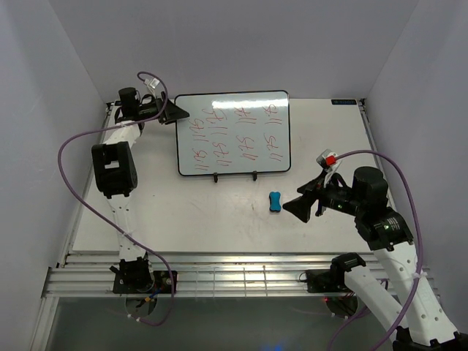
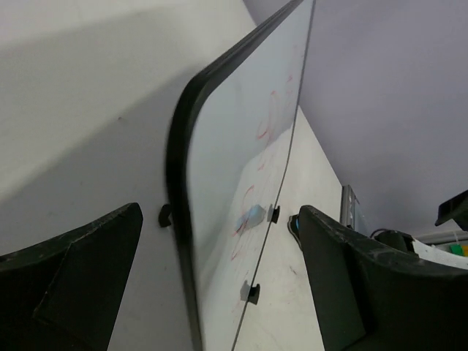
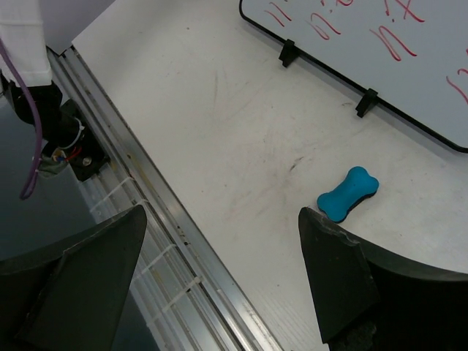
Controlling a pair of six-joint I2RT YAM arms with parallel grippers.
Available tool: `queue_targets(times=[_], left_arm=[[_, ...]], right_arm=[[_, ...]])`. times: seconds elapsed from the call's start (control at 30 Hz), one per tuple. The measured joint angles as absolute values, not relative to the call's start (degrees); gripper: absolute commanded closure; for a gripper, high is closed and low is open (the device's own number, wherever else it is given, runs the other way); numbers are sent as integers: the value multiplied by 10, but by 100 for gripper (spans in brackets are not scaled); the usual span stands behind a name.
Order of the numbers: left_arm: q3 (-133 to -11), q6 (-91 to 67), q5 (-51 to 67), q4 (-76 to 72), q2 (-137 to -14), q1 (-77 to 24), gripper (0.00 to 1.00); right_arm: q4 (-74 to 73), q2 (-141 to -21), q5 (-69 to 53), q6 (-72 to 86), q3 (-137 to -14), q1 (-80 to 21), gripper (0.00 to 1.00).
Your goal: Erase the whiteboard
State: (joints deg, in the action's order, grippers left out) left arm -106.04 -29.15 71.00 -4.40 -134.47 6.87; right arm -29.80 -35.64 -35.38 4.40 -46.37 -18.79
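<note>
The whiteboard (image 1: 234, 131) stands propped at the back of the table, covered with red handwritten marks. My left gripper (image 1: 175, 113) is at its upper left corner. In the left wrist view the board's black rim and glossy face (image 2: 219, 183) run between the open jaws of the left gripper (image 2: 219, 212), with gaps on both sides. A blue bone-shaped eraser (image 1: 275, 201) lies on the table in front of the board. My right gripper (image 1: 300, 207) hovers just right of it, open and empty. In the right wrist view the eraser (image 3: 348, 193) lies beside the right finger of the right gripper (image 3: 221, 213), and the whiteboard (image 3: 380, 36) is at the top.
Black wire stand feet (image 1: 216, 176) poke out under the board's lower edge, and the stand feet (image 3: 289, 51) also show in the right wrist view. An aluminium rail (image 1: 219, 281) runs along the table's near edge. White enclosure walls surround the table. Purple cables loop from both arms.
</note>
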Motion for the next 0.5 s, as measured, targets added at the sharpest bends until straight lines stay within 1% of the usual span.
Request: queue_targets(times=[0.13,0.2,0.23,0.33,0.37,0.4,0.43,0.47,0.5], left_arm=[[-1139,-326,738,-74,-1379,53,2],[-1158,-348,748,-100,-1390,52,2],[-1167,-363,756,-116,-1396,53,5],[-1189,-398,766,-153,-1418,54,12],[-1191,-407,769,-162,-1423,54,20],[-1191,-417,772,-168,-1428,54,26],[-1191,-425,775,-175,-1432,55,33],[-1191,-434,776,-180,-1437,55,44],[-1191,-442,778,-188,-1440,55,49]], right_arm=[[-295,-360,-385,54,-464,-188,10],[-288,-360,-404,59,-464,-188,10],[-286,-358,-409,60,-464,-188,10],[-284,-353,-420,62,-464,-188,4],[-284,-352,-423,62,-464,-188,1],[-284,-350,-425,64,-463,-188,0],[-283,-350,-428,65,-463,-188,1],[-281,-349,-430,68,-462,-188,6],[-277,-349,-433,70,-459,-188,7]])
